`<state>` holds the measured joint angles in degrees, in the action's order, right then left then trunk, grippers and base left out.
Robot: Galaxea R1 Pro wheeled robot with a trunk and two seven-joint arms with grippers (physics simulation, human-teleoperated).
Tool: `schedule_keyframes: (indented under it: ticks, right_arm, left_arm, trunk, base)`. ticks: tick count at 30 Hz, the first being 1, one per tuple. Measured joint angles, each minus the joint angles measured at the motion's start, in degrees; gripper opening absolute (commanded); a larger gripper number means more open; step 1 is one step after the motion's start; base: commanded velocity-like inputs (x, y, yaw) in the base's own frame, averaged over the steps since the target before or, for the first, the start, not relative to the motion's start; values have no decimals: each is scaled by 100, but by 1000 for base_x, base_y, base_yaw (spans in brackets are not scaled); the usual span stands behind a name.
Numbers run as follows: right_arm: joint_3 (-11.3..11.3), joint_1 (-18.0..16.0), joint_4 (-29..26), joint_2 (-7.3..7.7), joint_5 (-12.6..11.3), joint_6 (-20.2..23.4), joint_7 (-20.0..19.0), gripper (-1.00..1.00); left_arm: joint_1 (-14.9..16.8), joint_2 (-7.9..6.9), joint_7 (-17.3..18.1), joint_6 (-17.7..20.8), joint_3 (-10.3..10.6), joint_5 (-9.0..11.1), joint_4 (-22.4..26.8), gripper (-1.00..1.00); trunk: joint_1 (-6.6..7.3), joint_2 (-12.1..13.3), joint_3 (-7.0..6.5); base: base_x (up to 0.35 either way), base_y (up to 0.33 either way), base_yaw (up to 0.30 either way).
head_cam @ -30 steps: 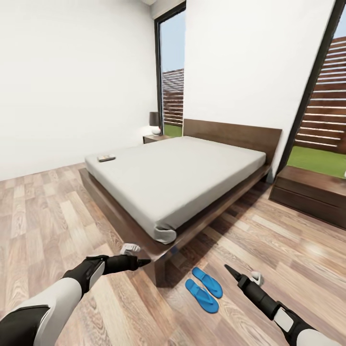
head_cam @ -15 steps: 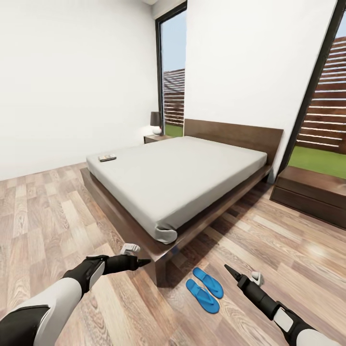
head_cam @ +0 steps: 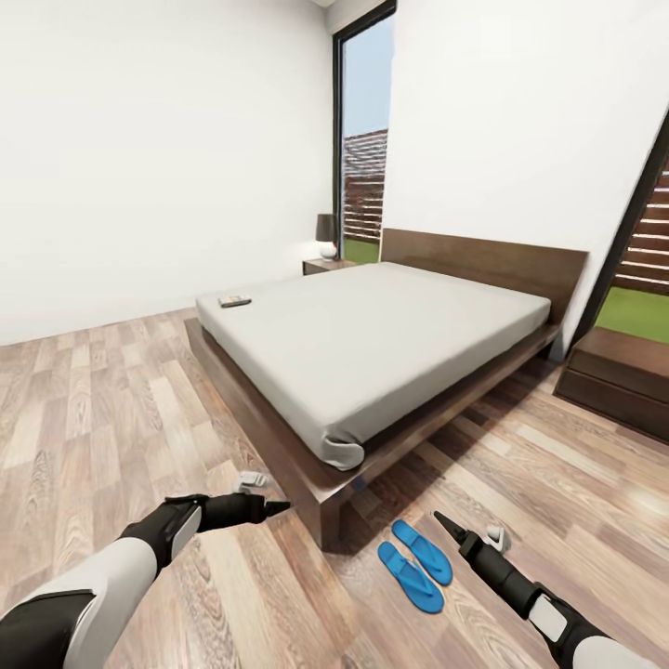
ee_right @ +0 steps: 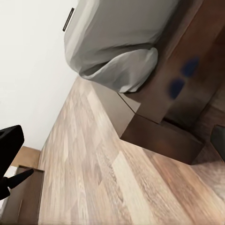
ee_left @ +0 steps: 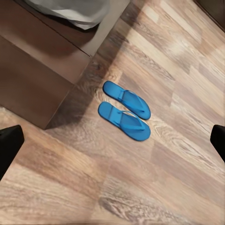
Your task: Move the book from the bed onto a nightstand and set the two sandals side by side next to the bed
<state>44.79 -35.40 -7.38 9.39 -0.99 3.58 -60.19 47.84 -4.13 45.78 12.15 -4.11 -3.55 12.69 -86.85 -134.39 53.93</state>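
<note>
sandals [head_cam: 415, 563] side by side on the floor by the bed [head_cam: 372, 334] corner, long axes parallel | book [head_cam: 234, 300] far off at the mattress edge, my left side | left gripper [head_cam: 275, 507] fingers wide, empty | right gripper [head_cam: 444, 523]: cannot tell

A: White walls [head_cam: 139, 167] all round, bare and bright, and wood-plank floor [head_cam: 93, 418] running right across, pale and brown boards mixed.

B: The bed [head_cam: 390, 325] sits in the middle, grey mattress on a dark frame, with a low headboard [head_cam: 483, 265] against the far wall.

A: Tall dark-framed window [head_cam: 364, 139] beyond, showing sky, slatted fence and grass. Nightstand [head_cam: 327, 266] beneath it, with a dark-shaded lamp [head_cam: 326, 232] on top.

B: And a second nightstand [head_cam: 623, 367] at the right, by another window [head_cam: 641, 260].
</note>
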Motion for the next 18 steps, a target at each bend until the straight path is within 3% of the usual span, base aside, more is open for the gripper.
schedule_keyframes:
  ticks: [9, 18]
  right_arm:
    - [0, 0, 0, 0, -2, -2, 2, 100]
    - [0, 0, 0, 0, -1, -7, 2, 100]
  left_arm:
    - [-4, -28, -5, -2, -8, 26, -43, 100]
    - [-5, -171, -8, -6, -34, 35, -128, 100]
  trunk:
    - [0, 0, 27]
    - [0, 0, 55]
  base:
    - [0, 0, 239]
    - [0, 0, 241]
